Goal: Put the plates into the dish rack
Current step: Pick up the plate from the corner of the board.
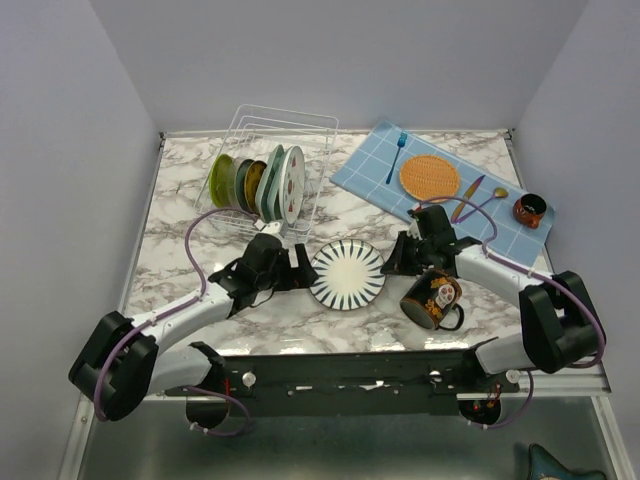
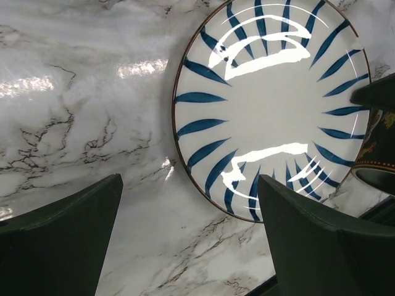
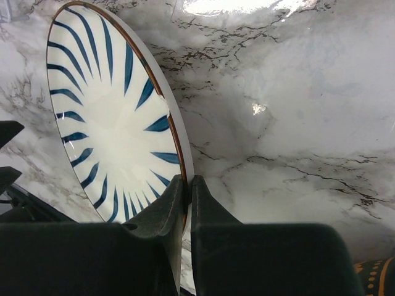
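White with dark-blue radial stripes and a thin brown rim, the striped plate [image 1: 347, 273] [image 2: 271, 105] [image 3: 105, 111] is seen at the middle of the marble desk [image 1: 180, 250], between the two arms. Its right-hand rim is pinched by the right tool [image 1: 393, 262] [image 3: 188, 185], the two dark fingers closed tight with only the plate's edge between them. Whether that edge is lifted off the desk cannot be told. The left tool [image 1: 300, 268] [image 2: 189, 180] is spread to its widest just beside the plate's left edge, nothing held. The dish rack [image 1: 285, 125], white wire, is set at the back left of the desk, its near right corner close to the striped plate. Standing plates [image 1: 258, 180] are slotted upright in it in a row, yellow-green at the left, one with watermelon slices at the right. A black decorated mug [image 1: 432, 300] [image 2: 376, 142] lies on its side just beside the plate's right edge, under the right arm. A blue tiled mat [image 1: 370, 165] at the back right carries an orange woven mat [image 1: 429, 177].
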You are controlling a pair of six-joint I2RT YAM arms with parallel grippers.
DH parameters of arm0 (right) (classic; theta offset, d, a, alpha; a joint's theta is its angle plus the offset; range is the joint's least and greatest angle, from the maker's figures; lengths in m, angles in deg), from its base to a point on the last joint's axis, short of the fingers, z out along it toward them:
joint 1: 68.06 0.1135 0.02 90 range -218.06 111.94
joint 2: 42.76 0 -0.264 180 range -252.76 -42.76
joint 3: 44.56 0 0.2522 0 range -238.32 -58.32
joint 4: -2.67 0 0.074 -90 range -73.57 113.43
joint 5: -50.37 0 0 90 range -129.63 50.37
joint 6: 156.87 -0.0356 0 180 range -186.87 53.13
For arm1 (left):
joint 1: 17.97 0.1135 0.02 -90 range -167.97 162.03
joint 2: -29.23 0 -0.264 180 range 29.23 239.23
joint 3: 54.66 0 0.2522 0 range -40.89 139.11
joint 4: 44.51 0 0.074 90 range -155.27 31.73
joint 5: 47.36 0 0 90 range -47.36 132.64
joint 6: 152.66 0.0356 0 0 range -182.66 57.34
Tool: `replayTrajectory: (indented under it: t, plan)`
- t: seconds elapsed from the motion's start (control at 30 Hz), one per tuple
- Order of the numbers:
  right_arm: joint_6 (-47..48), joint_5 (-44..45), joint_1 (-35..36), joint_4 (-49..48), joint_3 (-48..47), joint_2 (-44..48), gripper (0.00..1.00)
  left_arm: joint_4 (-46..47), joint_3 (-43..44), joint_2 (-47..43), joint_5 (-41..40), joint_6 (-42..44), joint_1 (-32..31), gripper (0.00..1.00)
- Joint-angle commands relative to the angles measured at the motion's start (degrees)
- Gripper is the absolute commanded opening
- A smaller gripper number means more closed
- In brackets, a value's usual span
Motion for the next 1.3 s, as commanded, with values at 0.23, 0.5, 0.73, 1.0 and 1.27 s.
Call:
replayTrajectory:
  t: [0.23, 0.5, 0.73, 1.0, 1.27]
  plan:
    - [-5.7, -9.5, -0.6, -4.9, 2.2, 1.2, 0.01, 18.7, -8.1, 4.6, 6.2, -9.1, -0.2, 0.99]
    - [-9.5, -13.6, -0.6, -7.9, 3.4, 0.1, 0.00, 21.7, -9.0, 7.5, 6.9, -10.2, -0.3, 0.99]
    - [-11.9, -15.9, -0.6, -8.8, 3.8, -0.7, 0.01, 23.2, -10.5, 7.7, 6.8, -11.3, -0.2, 0.99]
    - [-12.5, -15.7, -0.9, -7.4, 2.9, -1.0, 0.01, 23.9, -11.1, 8.2, 7.4, -11.4, -0.3, 0.99]
    - [-11.8, -17.8, -0.9, -8.6, 3.5, -3.8, 0.01, 27.8, -9.5, 10.9, 13.1, -11.2, -0.3, 0.99]
